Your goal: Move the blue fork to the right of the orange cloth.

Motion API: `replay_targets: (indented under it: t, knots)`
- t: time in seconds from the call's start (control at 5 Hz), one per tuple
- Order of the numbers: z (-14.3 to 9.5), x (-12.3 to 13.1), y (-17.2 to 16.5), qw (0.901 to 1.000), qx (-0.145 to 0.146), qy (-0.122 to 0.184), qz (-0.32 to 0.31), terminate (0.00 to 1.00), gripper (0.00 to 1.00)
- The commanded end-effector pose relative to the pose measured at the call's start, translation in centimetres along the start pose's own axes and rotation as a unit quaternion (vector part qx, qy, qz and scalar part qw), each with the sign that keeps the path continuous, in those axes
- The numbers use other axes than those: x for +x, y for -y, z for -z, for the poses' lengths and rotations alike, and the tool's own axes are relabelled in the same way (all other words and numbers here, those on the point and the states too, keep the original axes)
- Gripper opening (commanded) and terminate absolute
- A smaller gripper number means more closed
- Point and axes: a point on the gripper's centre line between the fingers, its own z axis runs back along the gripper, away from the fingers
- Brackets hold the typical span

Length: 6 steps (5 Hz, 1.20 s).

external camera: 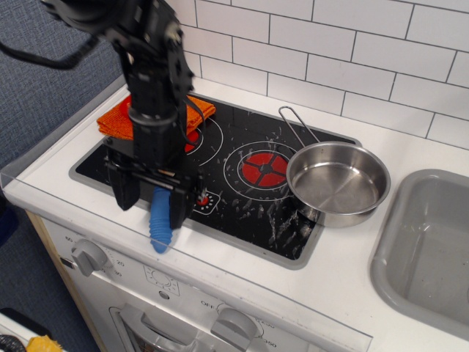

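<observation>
At the front-left edge of the stovetop, the gripper is straddling the blue fork with fingers spread, not yet clamped; closing squarely on the ribbed handle looks wise; the orange cloth is lying behind.

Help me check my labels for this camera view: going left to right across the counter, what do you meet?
Orange cloth → end effector, straddling the blue fork → red burner → steel pan → sink.
</observation>
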Motion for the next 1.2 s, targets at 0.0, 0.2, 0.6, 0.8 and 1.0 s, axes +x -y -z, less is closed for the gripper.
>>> replay_targets:
  t: [0.0,0.2,0.6,0.8,1.0]
  knots:
    - [0.1,1.6,0.7,0.9992,0.026,0.027,-0.010,0.00,1.00]
    - [0.1,1.5,0.8,0.9990,0.026,0.033,-0.016,0.00,0.00]
    - [-0.8,1.4,0.0,0.9983,0.008,0.049,-0.032,0.00,0.00]
    - [-3.6,0.6,-0.4,0.9980,-0.002,0.053,-0.033,0.00,0.00]
    - [-8.0,0.1,-0.3,0.9965,0.012,0.075,-0.036,0.00,0.00]
